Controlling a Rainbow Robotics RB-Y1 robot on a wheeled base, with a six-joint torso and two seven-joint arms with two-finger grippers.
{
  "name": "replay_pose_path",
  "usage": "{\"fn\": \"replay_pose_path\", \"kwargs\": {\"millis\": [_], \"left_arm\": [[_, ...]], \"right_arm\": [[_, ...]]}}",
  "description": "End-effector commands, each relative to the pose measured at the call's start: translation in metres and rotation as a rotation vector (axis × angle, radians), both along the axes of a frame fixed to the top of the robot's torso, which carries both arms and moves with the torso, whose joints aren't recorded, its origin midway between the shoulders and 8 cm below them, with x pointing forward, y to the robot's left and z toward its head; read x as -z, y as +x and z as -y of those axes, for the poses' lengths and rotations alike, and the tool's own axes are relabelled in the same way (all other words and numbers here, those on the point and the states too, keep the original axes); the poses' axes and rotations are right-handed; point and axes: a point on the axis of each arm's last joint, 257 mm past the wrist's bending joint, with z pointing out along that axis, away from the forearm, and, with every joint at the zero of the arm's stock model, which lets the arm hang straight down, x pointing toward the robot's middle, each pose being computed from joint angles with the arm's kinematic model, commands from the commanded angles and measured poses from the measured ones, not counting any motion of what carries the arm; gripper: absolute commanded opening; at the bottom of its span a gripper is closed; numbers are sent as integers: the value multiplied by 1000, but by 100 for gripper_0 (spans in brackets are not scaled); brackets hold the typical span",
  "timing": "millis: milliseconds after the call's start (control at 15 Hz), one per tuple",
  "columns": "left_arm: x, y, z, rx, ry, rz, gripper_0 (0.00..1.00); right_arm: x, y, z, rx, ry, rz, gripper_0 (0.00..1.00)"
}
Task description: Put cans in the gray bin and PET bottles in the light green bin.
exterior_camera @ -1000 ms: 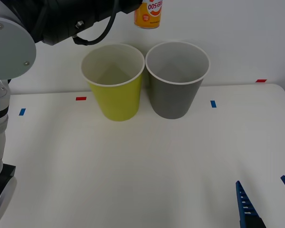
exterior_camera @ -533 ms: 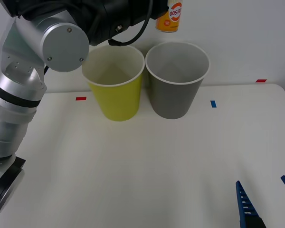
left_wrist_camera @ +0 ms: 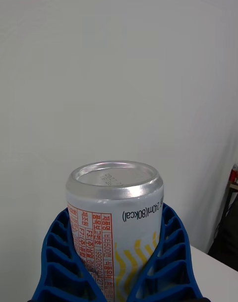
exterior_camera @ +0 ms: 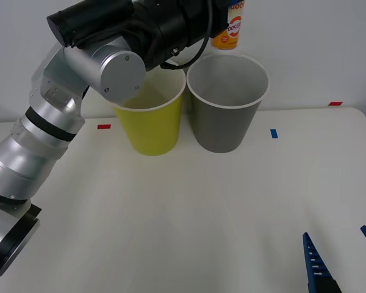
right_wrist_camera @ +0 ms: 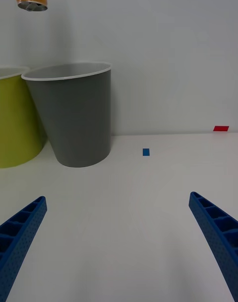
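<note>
the left gripper (left_wrist_camera: 119,277) clamps its blue fingers round the can (exterior_camera: 228,29), held high above the far rim of the gray bin (exterior_camera: 227,101), orange end hanging downward. the bin's mouth lies just below and slightly nearer the robot, so release looks close. the right gripper (right_wrist_camera: 119,247) waits spread wide, low over the near table.

White table (exterior_camera: 189,213); red tape marks (exterior_camera: 104,127), blue tape marks (exterior_camera: 273,133); pale wall (exterior_camera: 311,43) behind.

White table (exterior_camera: 189,213). Light green bin (exterior_camera: 149,125) and gray bin (exterior_camera: 222,119) stand touching at the far side. Small red and blue tape marks (exterior_camera: 274,133) on top.
</note>
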Motion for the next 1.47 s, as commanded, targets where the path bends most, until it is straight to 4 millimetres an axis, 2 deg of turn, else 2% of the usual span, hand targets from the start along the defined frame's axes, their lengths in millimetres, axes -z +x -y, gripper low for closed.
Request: {"fn": "replay_pose_path", "kwargs": {"millis": [67, 600, 1467], "left_arm": [[16, 9, 8, -12, -19, 36, 0], [41, 17, 32, -23, -93, 96, 0], [53, 16, 42, -66, 9, 222, 0]], "right_arm": [[0, 0, 0, 0, 0, 0, 100], [0, 0, 0, 0, 0, 0, 100], [0, 0, 0, 0, 0, 0, 100]]}}
